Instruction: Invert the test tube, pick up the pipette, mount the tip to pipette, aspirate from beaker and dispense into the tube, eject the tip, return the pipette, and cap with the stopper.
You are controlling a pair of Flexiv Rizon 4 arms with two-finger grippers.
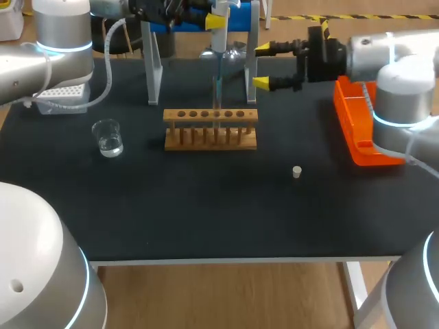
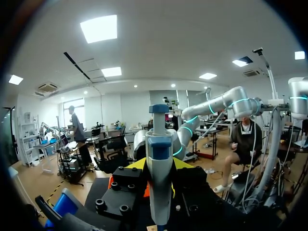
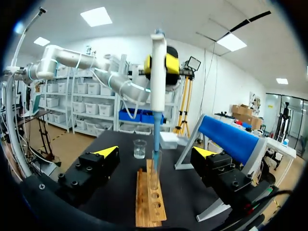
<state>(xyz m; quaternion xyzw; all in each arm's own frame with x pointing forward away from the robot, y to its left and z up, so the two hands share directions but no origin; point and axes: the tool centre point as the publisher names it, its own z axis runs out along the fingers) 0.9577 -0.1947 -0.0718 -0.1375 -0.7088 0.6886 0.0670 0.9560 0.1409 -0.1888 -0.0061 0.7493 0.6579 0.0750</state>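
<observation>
My left gripper (image 1: pixel 218 22) is shut on the white and blue pipette (image 1: pixel 218 41), holding it upright above the wooden tube rack (image 1: pixel 210 129). The pipette's tip reaches down into the clear test tube (image 1: pixel 217 110) standing in the rack. In the left wrist view the pipette (image 2: pixel 159 163) stands between the fingers of my left gripper (image 2: pixel 159 169). My right gripper (image 1: pixel 263 66) hangs open just right of the pipette, nothing in it. Seen from the right wrist, that gripper (image 3: pixel 156 155) faces the pipette (image 3: pixel 158 62), test tube (image 3: pixel 155 173) and rack (image 3: pixel 149 199). The beaker (image 1: pixel 108 138) holds clear liquid. The small stopper (image 1: pixel 297 171) lies on the mat.
The pipette stand (image 1: pixel 152 65) with its blue top rises behind the rack. A white tip box (image 1: pixel 62 97) sits at the back left. An orange tray (image 1: pixel 357 123) lies at the right edge under my right arm.
</observation>
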